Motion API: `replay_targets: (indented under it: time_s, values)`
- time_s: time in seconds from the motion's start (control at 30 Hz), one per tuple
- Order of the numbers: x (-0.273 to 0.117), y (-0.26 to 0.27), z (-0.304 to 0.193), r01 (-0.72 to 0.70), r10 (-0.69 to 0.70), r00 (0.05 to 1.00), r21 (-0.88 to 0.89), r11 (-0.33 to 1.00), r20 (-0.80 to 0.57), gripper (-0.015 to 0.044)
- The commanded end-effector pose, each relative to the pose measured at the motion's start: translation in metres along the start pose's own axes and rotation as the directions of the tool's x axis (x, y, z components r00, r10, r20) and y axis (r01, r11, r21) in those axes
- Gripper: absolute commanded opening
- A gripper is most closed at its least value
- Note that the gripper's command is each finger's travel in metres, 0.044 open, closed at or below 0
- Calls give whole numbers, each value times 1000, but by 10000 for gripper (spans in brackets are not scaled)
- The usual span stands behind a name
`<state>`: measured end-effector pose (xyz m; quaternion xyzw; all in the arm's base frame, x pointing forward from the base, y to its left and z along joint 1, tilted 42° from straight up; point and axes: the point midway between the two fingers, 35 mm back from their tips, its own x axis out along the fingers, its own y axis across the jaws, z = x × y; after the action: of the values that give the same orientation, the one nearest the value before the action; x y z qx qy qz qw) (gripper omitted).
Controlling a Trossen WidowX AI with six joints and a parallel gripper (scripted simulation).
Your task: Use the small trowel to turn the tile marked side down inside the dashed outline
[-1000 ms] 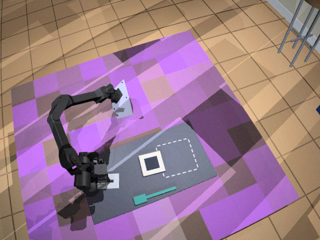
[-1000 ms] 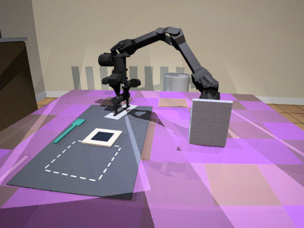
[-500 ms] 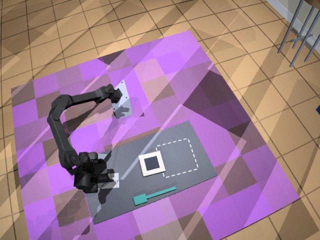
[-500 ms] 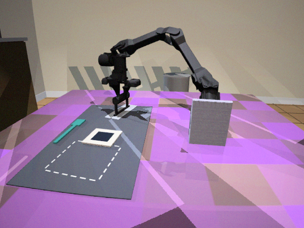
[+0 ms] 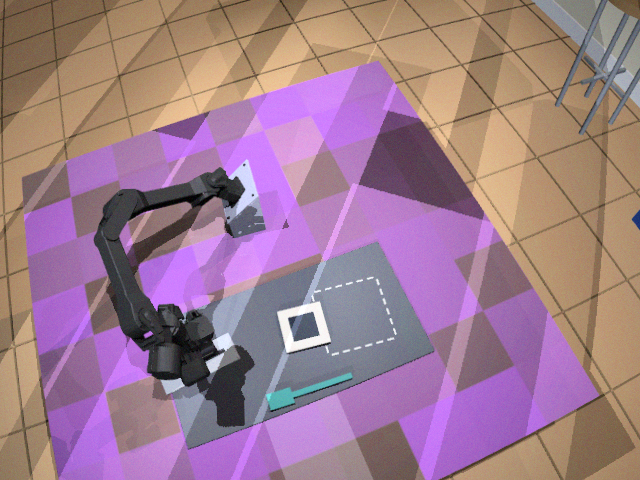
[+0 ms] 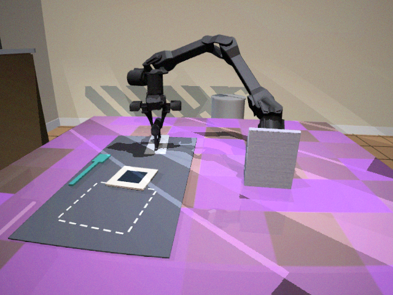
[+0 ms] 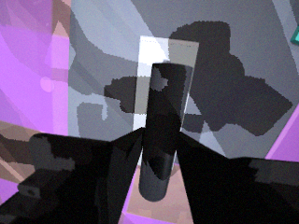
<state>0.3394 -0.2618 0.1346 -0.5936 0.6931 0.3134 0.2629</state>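
Observation:
The small trowel has a black handle above a flat white blade (image 5: 225, 343) (image 6: 162, 146) (image 7: 147, 56). My gripper (image 5: 209, 350) (image 6: 155, 126) (image 7: 160, 133) is shut on this handle, one finger on each side. The blade is low over the mat's far end from the outline; whether it touches the mat is unclear. The cream tile (image 5: 321, 322) (image 6: 147, 178) lies flat with its dark marked square up. It overlaps one side of the dashed outline (image 5: 334, 353) (image 6: 94, 227) on the grey mat (image 5: 361, 260) (image 6: 152, 243) (image 7: 252, 21). The tile is outside the wrist view.
A teal paddle-shaped tool (image 5: 320, 383) (image 6: 85, 173) (image 7: 296, 36) lies on the mat near its long edge, beside the tile. A grey block (image 6: 271, 158) stands by the arm's base, off the mat. Hard shadows cross the mat and the table.

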Motion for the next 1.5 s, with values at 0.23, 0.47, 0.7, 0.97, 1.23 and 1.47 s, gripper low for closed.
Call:
replay_targets:
  time_s: [0.23, 0.47, 0.7, 0.97, 1.23, 1.47]
  values:
    - [0, 0, 1, -2, 2, 1000, -246, 969, 2, 130]
    - [0, 0, 1, -2, 2, 1000, -246, 969, 2, 235]
    - [0, 0, 1, -2, 2, 1000, -246, 969, 2, 270]
    - [0, 0, 1, -2, 2, 1000, -246, 969, 2, 270]
    - [-22, 1, 1, -2, 2, 1000, -246, 969, 2, 270]
    - [-44, 3, 1, -2, 2, 1000, -247, 969, 1, 270]
